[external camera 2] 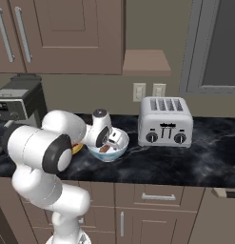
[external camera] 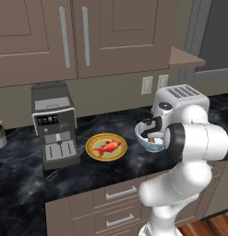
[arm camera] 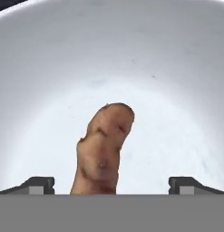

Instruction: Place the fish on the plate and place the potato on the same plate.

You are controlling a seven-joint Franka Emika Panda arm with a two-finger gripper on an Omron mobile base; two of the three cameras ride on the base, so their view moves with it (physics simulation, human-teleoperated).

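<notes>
Fish (external camera: 108, 147): lies on the plate (external camera: 93, 150).
Potato (arm camera: 103, 149): inside the bowl (external camera: 144, 143).
Claw (arm camera: 111, 186): open, lowered into the bowl, tips either side of potato.

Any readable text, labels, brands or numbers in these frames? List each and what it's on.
No text reads clearly in any view.
Coffee machine: its dark panel has small light marks, too small to read.
Toaster: front knobs carry faint markings, too blurred to read.
Plate, fish, bowl, potato: no print visible.
</notes>
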